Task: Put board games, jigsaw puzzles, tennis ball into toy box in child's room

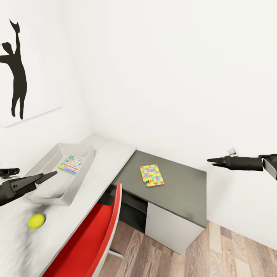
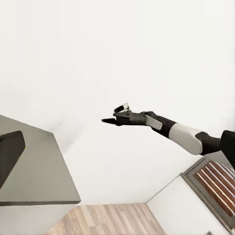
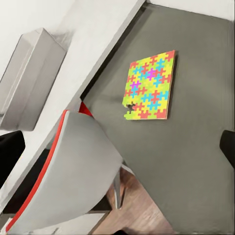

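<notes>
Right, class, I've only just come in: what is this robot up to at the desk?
It is tidying toys into the toy box, which already holds one board game. The left gripper hovers over the box, the right gripper hangs in the air; neither holds anything. A jigsaw puzzle lies on the dark section, the tennis ball beside the box.

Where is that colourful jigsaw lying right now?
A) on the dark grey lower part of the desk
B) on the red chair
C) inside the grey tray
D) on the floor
A. The jigsaw puzzle lies flat on the dark grey desk section, apart from the toy box on the lighter desk top, which holds a printed game box.
</notes>
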Controlling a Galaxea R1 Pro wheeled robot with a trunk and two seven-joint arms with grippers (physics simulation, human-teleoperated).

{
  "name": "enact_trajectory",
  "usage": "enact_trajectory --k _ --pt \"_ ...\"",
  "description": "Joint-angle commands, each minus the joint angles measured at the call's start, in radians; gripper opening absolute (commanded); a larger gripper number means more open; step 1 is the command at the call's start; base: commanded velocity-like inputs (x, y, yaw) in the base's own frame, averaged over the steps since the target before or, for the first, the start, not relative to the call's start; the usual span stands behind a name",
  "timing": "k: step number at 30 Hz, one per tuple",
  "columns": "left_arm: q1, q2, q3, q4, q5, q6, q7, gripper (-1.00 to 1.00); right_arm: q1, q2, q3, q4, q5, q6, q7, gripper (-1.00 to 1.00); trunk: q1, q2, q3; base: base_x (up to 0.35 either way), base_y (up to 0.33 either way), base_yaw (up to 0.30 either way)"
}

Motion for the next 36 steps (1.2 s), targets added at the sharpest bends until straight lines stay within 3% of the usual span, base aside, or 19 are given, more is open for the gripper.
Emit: enact_trajectory --k 1,9,15,36 --pt "-0.001 0.0 0.0 0.0 -0.001 0.011 -0.004 1.0 0.009 -0.007 0.007 0.019 -0.008 -0.006 0.011 1.0 0.001 -0.002 0.0 0.0 0.0 -0.146" --pt "-0.001 -0.001 -0.004 -0.001 -0.001 0.011 -0.004 1.0 0.03 -0.057 0.008 0.103 -0.016 -0.13 0.088 1.0 0.001 -0.002 0.013 0.0 -0.007 -0.145" --pt "-0.001 -0.003 -0.01 -0.001 -0.001 0.011 -0.004 1.0 0.064 -0.091 0.009 0.12 -0.02 -0.159 0.159 1.0 0.001 -0.002 0.022 0.0 -0.183 -0.145" --pt "-0.001 0.0 -0.006 -0.001 -0.001 0.011 -0.004 1.0 0.1 -0.1 0.009 0.123 -0.02 -0.194 0.168 1.0 0.001 -0.002 0.056 0.0 -0.12 -0.149"
